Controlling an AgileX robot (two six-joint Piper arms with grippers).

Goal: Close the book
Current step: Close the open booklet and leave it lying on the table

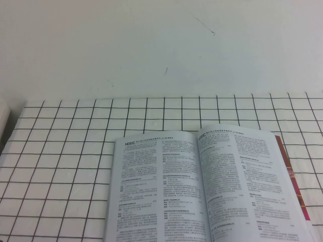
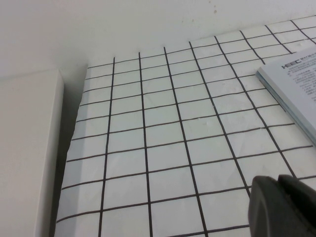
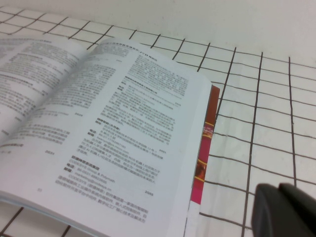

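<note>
Book (image 1: 202, 186): open, pages up, at 5 o'clock on the grid cloth (image 1: 65, 166), red cover edge (image 1: 294, 181) at its 3 o'clock side
Left gripper (image 2: 282, 206): over cloth, off the book's 9 o'clock side; grip width cannot be told
Right gripper (image 3: 284, 210): over cloth, off the book's 3 o'clock side; grip width cannot be told

Book (image 1: 202, 186) near edge cropped in high view, print too small to read, left gripper (image 2: 281, 207) blurred dark stub, cropped, over table (image 2: 163, 148) left of book, right gripper (image 3: 284, 210) likewise, right of book.
</note>
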